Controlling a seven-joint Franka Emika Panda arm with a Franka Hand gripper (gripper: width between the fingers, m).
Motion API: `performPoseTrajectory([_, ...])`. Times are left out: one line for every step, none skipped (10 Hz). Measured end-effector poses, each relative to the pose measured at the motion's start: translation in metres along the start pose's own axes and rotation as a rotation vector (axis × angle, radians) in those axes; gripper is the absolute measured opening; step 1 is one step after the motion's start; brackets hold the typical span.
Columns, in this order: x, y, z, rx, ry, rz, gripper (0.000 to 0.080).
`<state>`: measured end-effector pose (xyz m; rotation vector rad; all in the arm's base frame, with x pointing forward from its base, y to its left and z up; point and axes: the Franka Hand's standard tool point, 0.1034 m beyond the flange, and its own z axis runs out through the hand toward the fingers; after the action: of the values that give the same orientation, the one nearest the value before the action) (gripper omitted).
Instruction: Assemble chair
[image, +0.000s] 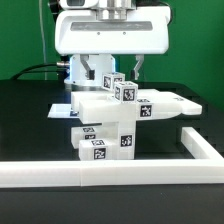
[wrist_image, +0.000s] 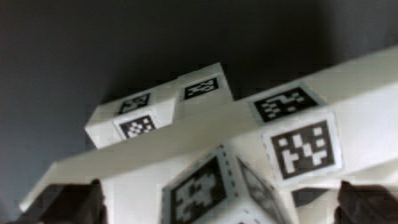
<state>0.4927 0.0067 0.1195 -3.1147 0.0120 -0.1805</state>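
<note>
The chair parts are white blocks and a flat seat panel (image: 150, 103) with black-and-white tags, stacked in a pile (image: 105, 140) at the table's middle. A small tagged block (image: 123, 91) sits tilted on top of the pile. My gripper (image: 115, 72) hangs right over that block, fingers spread wide to either side of it. In the wrist view the block (wrist_image: 222, 190) stands between the dark fingertips (wrist_image: 63, 203), with a gap showing on both sides. The gripper (wrist_image: 214, 205) looks open. More tagged parts (wrist_image: 169, 110) lie beyond the block.
A long white border rail (image: 120, 172) runs along the front and turns up the exterior view's right side (image: 200, 145). The robot's white base (image: 110, 35) stands behind the pile, on a black table with a green backdrop.
</note>
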Motion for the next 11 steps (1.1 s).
performPoseTrajectory([0.0024,-0.0006,-0.0012,0.001,0.003,-0.065,0.0648])
performPoseTrajectory([0.0039,-0.0008,-0.0021,0.000,0.006,-0.145,0.0648])
performPoseTrajectory([0.0044,-0.0009,-0.0023,-0.002,0.006,-0.228,0.0648])
performPoseTrajectory([0.0056,-0.0012,-0.0027,-0.007,0.006,-0.287,0.0648])
performPoseTrajectory([0.0073,-0.0015,-0.0033,-0.009,0.007,-0.336,0.0648])
performPoseTrajectory([0.0080,-0.0009,-0.0035,-0.014,0.006,-0.409,0.0648])
performPoseTrajectory([0.0079,-0.0002,-0.0035,-0.015,0.006,-0.412,0.0648])
performPoseTrajectory([0.0077,-0.0002,-0.0034,-0.014,0.006,-0.408,0.0519])
performPoseTrajectory([0.0077,-0.0002,-0.0034,-0.014,0.006,-0.408,0.0519])
performPoseTrajectory([0.0077,-0.0002,-0.0034,-0.014,0.006,-0.391,0.0381])
performPoseTrajectory([0.0077,-0.0002,-0.0034,-0.014,0.006,-0.373,0.0284])
